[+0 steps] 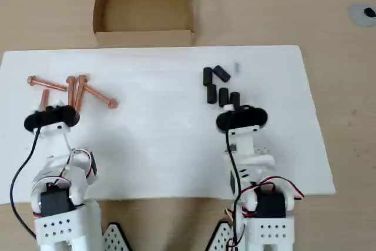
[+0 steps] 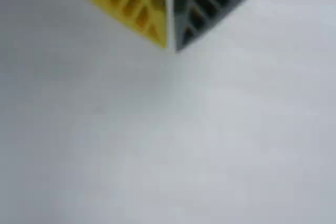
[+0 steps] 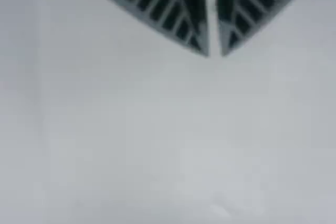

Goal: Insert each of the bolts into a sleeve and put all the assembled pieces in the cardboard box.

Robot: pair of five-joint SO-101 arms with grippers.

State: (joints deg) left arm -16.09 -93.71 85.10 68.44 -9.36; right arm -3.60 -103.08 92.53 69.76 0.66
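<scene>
Left gripper (image 2: 170, 45) close to the lens: yellow and grey jaws pressed together, thin seam between them, holding nothing. Right gripper (image 3: 213, 53) is the same, with both grey jaws closed on nothing. Under both is a plain white sheet (image 1: 164, 145).

The sheet lies on a wooden table (image 1: 341, 98) and covers most of it. Grey disc (image 1: 361, 14) set in the table at the far right corner.

Bolts (image 1: 71, 89): copper, about five, in a loose pile on the sheet's left side, just ahead of the left arm (image 1: 51, 119). The arm's head overlaps the nearest one.

Sleeves (image 1: 211, 93): black, five, clustered at centre-right. The right arm (image 1: 242, 119) sits at the near edge of the cluster.

Cardboard box (image 1: 144, 38): open top, on the table past the sheet's far edge, well apart from both piles.
</scene>
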